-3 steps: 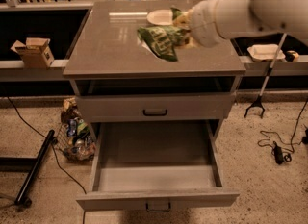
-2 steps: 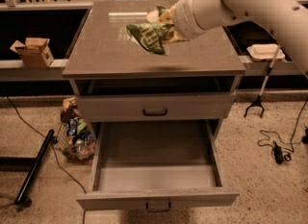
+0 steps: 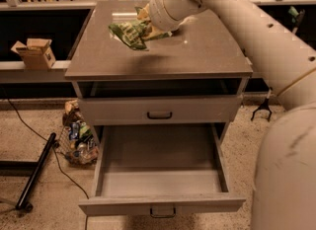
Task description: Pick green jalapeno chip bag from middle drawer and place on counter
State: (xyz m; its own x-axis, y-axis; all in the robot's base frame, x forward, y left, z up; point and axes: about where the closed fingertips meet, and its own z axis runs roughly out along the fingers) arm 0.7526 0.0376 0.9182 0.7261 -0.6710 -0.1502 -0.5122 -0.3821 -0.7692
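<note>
Camera view, from above and in front of a grey cabinet. Gripper (image 3: 145, 20) over the rear left part of the counter (image 3: 197, 51), at the end of a thick white arm (image 3: 256, 41) reaching in from the right. Largely masked by the round wrist, with only a tan tip visible. Clamped on the green jalapeno chip bag (image 3: 129, 32) by its right end. Bag crumpled, green with pale markings, stretched out to the left of the wrist. Seemingly raised just off the glossy grey-brown slab, with a soft dark shadow (image 3: 148, 56) on the counter below and slightly to the right.

Below the counter, a shallow dark slot (image 3: 160, 87), then 1 closed grey drawer front (image 3: 197, 109) with a black handle (image 3: 159, 115). Under that, the middle drawer (image 3: 160, 182), standing wide open toward the camera: plain grey tray, flat front panel, small dark loop handle (image 3: 162, 213). Well apart from the bag, which sits 2 levels higher.

Left of the cabinet, 1 cardboard box (image 3: 33, 52) on a pale ledge. On the speckled floor by the cabinet's left foot, a basket (image 3: 76, 142) of colourful packets, and beside it a black bar (image 3: 35, 172) lying slanted. Right of the cabinet, a small black stand (image 3: 261, 110) on the floor. Large white robot body (image 3: 286, 174) filling the lower right corner.
</note>
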